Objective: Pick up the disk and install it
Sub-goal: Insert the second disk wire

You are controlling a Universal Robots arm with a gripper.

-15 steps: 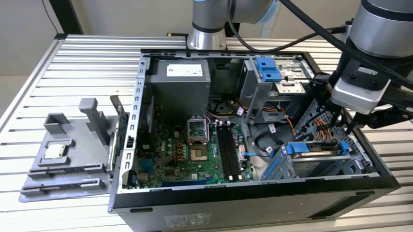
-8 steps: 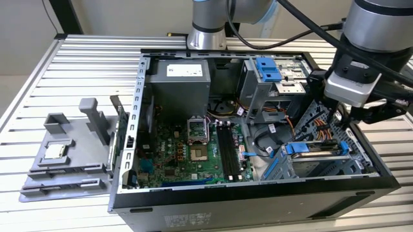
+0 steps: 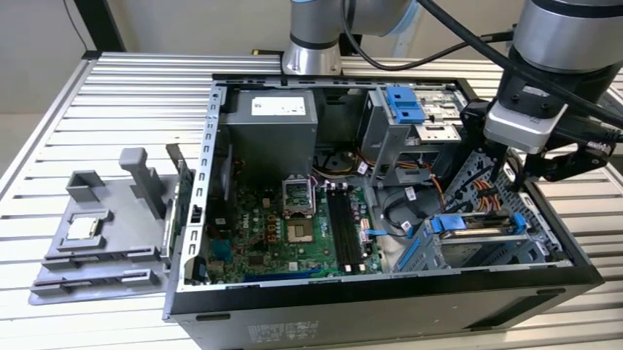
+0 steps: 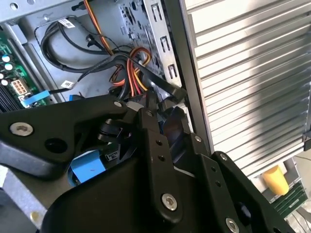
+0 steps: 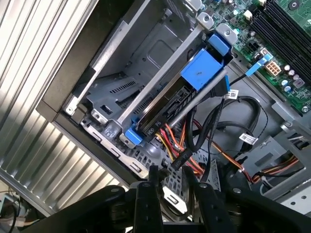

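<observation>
The disk (image 3: 477, 224) lies in the lower drive bay at the front corner of the open computer case (image 3: 389, 281), on the exterior view's right. Its blue carrier (image 5: 204, 68) frames it, and its dark edge (image 5: 167, 111) faces the cables. A bit of blue carrier (image 4: 90, 167) shows past the gripper body in the second wrist view. My gripper (image 3: 513, 188) hangs just above and behind the bay, by the case's side wall. Its two black fingers (image 5: 146, 199) stand apart over the bundle of cables (image 5: 187, 141), open and holding nothing.
A green motherboard (image 3: 282, 233), a grey power supply (image 3: 268, 124) and an upper drive cage with a blue bracket (image 3: 401, 106) fill the case. On the slatted metal table (image 3: 117, 95), a grey fixture (image 3: 107, 240) holds a small square chip (image 3: 83, 227). Orange, red and yellow wires (image 4: 133, 73) run beside the bay.
</observation>
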